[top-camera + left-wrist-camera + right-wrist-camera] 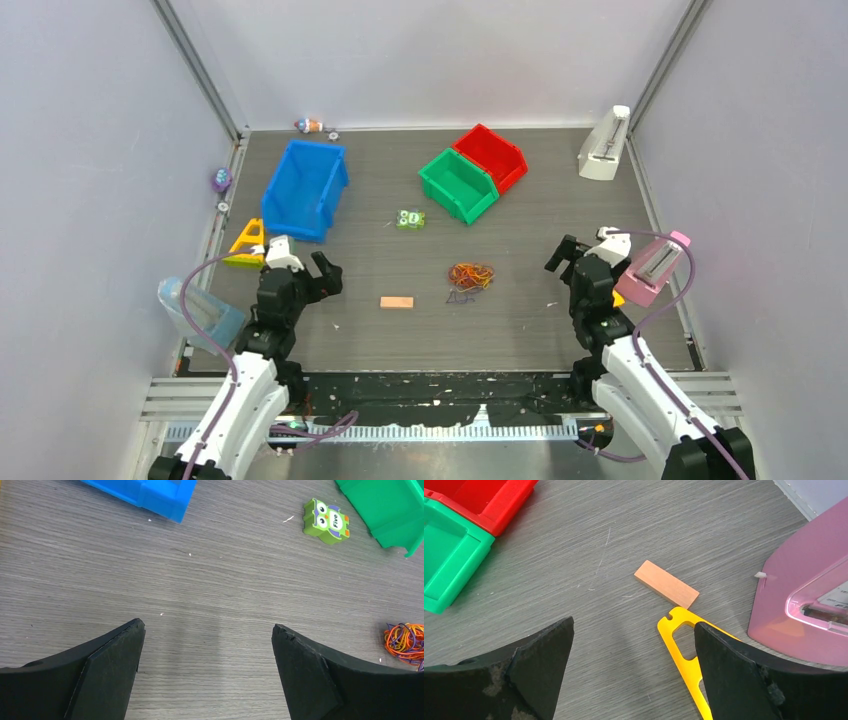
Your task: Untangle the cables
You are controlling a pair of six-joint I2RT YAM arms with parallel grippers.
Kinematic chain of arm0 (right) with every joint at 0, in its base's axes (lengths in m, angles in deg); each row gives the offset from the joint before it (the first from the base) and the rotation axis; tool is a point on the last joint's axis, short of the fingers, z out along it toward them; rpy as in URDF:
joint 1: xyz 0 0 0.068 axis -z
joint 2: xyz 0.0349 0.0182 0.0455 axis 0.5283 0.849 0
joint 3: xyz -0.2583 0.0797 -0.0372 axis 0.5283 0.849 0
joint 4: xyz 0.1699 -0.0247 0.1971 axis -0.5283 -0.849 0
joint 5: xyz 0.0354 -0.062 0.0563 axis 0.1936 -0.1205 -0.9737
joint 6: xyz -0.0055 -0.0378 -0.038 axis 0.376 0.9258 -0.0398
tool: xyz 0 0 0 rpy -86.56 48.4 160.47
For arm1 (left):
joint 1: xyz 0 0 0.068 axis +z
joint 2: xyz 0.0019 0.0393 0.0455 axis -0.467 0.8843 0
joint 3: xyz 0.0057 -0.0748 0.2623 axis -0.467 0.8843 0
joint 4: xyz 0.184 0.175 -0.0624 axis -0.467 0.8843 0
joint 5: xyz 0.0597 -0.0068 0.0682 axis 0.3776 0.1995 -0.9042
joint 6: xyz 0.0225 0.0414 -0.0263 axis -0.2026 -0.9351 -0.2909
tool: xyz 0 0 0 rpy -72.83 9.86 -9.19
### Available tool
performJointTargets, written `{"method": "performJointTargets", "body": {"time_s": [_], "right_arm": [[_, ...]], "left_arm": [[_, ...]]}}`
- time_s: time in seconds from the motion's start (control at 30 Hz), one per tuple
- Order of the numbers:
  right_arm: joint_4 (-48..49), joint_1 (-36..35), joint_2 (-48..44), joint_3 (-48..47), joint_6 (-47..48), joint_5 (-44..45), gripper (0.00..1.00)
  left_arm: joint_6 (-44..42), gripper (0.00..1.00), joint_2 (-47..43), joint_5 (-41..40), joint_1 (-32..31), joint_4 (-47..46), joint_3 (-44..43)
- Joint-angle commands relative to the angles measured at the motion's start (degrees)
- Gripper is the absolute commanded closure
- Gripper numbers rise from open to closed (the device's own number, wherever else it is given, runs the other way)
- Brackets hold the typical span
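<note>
Because they lie heaped in one small knot, the thin orange, yellow, red and dark purple cables (pixel 470 276) sit as a single tangle on the dark grey wood-grain table (pixel 540 200), just right of the centre of the overhead view. In the left wrist view the same tangle (pixel 404 639) shows at the right edge. From overhead the strands are too fine to tell which crosses which.

A small tan rectangular block (pixel 396 302) lies to the lower left of the tangle, apart from it. A green owl-shaped toy (pixel 409 219) (pixel 326 521) lies above it, towards the bins. A green plastic bin (pixel 478 203) and a red plastic bin (pixel 510 165) stand touching in the upper centre. A larger blue plastic bin (pixel 296 220) stands at the upper left.

The left gripper (pixel 303 258) (pixel 208 627) is at the lower left, well apart from the tangle. Its black fingers (pixel 107 665) are spread wide with only bare table between them. The right gripper (pixel 585 245) (pixel 634 625), at the right of the frame, is likewise spread wide and carries nothing. Its wrist view shows a tan block (pixel 666 584) near a flat yellow plastic piece (pixel 679 645), and a translucent pink wedge-shaped object (pixel 804 595) at the right edge.
</note>
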Motion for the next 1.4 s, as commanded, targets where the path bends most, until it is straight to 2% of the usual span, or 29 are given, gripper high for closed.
{"method": "performJointTargets", "body": {"time_s": [0.0, 0.03, 0.1, 0.17, 0.23, 0.37, 0.47, 0.53, 0.67, 0.9, 0.97, 1.03, 1.07, 1.1, 1.17, 1.2, 1.23, 1.37], "right_arm": [[-0.76, 0.20, -0.43, -3.23, -2.03, 0.37, 0.05], [-1.83, 0.17, -1.14, -3.59, -3.12, 1.08, 0.05], [-12.04, 0.16, -2.83, -6.03, -7.18, 3.02, 0.05], [-14.97, 0.22, -4.72, -8.17, -7.04, -1.03, 0.05], [-16.00, 0.24, -5.41, -9.41, -5.12, -9.12, 0.05], [-16.71, 0.08, 0.15, -13.59, -1.72, -25.81, 0.03], [-13.75, -2.01, 8.86, -14.48, -0.10, -38.66, 0.01], [-13.19, -5.99, 15.38, -17.01, 1.23, -41.88, 0.04], [-14.74, -15.27, 26.47, -23.06, 3.52, -36.77, 0.09], [-11.66, -18.92, 38.69, -26.76, 2.26, -36.22, 0.22], [-10.78, -19.45, 40.93, -26.99, 2.23, -36.92, 0.28], [-10.49, -19.67, 42.61, -27.21, 2.43, -37.17, 0.44], [-10.10, -19.72, 42.92, -27.18, 2.56, -37.26, 0.48], [-9.66, -19.77, 43.29, -26.89, 2.64, -37.31, 0.59], [-8.53, -19.79, 43.21, -26.59, 3.09, -37.57, 0.74], [-7.87, -19.79, 43.18, -26.59, 3.43, -37.54, 0.79], [-7.33, -19.86, 42.96, -26.65, 3.65, -37.49, 0.90], [-1.01, -19.77, 41.72, -24.74, 5.59, -38.66, 0.95]], "left_arm": [[-0.68, 0.00, -1.90, 1.13, -0.06, -2.92, -0.47], [-0.68, 0.00, -2.12, 1.30, -0.10, -3.07, -0.21], [-0.76, 0.00, -2.26, 1.98, -0.06, -3.09, -0.24], [-1.25, 0.00, -2.41, 5.99, -0.06, -4.39, -0.25], [-1.78, 0.00, -3.05, 11.32, -0.07, -7.73, 0.86], [-2.95, 0.00, -4.77, 20.71, -0.88, -14.17, 3.28], [-3.53, 0.00, -6.02, 21.99, -3.92, -17.60, 4.80], [-4.26, 0.00, -5.95, 21.77, -6.28, -18.72, 4.97], [-5.57, 0.00, -1.22, 21.81, -11.33, -21.53, 3.90], [-6.83, 0.01, 9.85, 25.72, -14.06, -22.51, -0.41], [-7.10, 0.01, 11.75, 26.15, -14.78, -22.57, -1.21], [-7.37, 0.01, 13.58, 25.85, -15.54, -22.50, -1.91], [-7.41, 0.01, 14.65, 25.80, -15.86, -22.53, -2.37], [-7.43, 0.01, 15.80, 25.91, -16.25, -22.70, -3.16], [-7.39, 0.01, 18.71, 25.39, -17.29, -23.02, -4.99], [-7.33, 0.02, 21.19, 25.62, -17.88, -22.93, -6.30], [-7.32, 0.02, 23.29, 25.99, -18.77, -22.60, -7.99], [-7.17, 0.04, 32.04, 26.13, -21.67, -21.43, -15.42]]}}
